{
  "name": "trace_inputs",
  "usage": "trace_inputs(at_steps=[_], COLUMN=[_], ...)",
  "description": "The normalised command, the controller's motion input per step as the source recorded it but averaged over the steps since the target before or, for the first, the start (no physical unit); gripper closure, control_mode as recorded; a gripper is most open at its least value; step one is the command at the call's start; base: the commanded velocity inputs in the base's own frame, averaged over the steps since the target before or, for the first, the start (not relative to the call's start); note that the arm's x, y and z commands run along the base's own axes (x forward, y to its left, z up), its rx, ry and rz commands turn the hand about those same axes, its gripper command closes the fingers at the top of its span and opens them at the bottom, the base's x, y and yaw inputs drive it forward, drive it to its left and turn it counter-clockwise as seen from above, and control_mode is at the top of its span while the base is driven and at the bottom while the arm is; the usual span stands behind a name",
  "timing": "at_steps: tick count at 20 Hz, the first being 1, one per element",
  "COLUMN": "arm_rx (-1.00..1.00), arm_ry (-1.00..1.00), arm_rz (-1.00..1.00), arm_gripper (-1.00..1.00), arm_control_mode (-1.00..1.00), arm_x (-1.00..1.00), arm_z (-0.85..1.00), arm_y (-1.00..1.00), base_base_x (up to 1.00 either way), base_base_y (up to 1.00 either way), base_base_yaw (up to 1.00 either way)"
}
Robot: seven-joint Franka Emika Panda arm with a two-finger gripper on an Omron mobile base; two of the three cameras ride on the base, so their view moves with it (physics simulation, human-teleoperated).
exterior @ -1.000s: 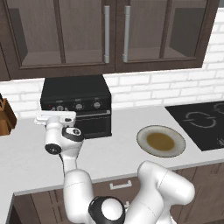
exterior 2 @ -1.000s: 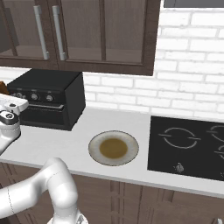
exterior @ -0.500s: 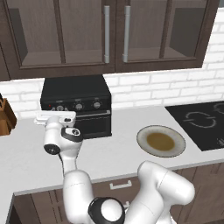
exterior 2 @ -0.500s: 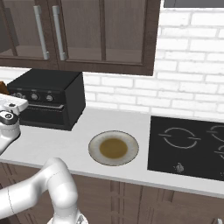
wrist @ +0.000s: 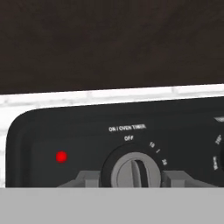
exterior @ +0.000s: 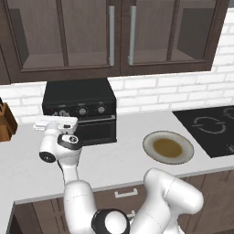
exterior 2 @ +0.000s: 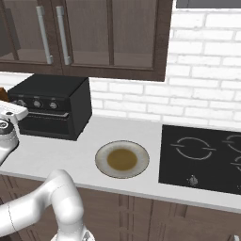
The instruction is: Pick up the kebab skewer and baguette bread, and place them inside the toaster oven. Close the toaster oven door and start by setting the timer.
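The black toaster oven (exterior: 80,97) (exterior 2: 61,92) stands at the back of the counter with its door (exterior: 98,131) (exterior 2: 42,126) closed. My gripper (wrist: 131,180) is at the left end of its control strip, and my white hand (exterior: 55,123) (exterior 2: 9,113) covers that corner. In the hand view the grey timer knob (wrist: 133,169), marked "ON / OVEN TIMER", sits between my two fingertips (wrist: 86,179), which stand open around it. A red light (wrist: 61,156) glows to its left. Two more knobs (exterior: 82,111) show further right. The kebab skewer and baguette bread are out of view.
A round plate with a brown centre (exterior: 167,147) (exterior 2: 122,159) lies on the counter right of the oven. A black cooktop (exterior: 212,128) (exterior 2: 202,157) is further right. A brown knife block (exterior: 5,123) stands at the far left. Dark wall cabinets (exterior: 119,36) hang above.
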Motion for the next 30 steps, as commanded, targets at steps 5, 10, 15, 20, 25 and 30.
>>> trace_inputs(at_steps=[5,10,15,20,25,30], arm_rx=[0.00,0.00,0.04,0.13,0.16,0.21], arm_ry=[0.00,0.00,0.00,0.00,0.00,0.00], arm_rz=[-0.10,-0.03,0.00,0.00,-0.02,-0.07], arm_gripper=[1.00,1.00,1.00,1.00,1.00,1.00], arm_control_mode=[-1.00,-1.00,-1.00,-1.00,-1.00,-1.00], arm_x=[0.08,0.16,0.01,0.00,0.00,0.08], arm_z=[0.00,0.00,0.01,0.01,0.15,0.18], arm_y=[0.00,-0.13,-0.23,-0.27,-0.03,0.00], base_base_x=[0.00,0.00,0.00,0.00,0.00,0.00], base_base_y=[0.00,0.00,0.00,0.00,0.00,0.00], base_base_yaw=[0.00,0.00,0.00,0.00,0.00,0.00])
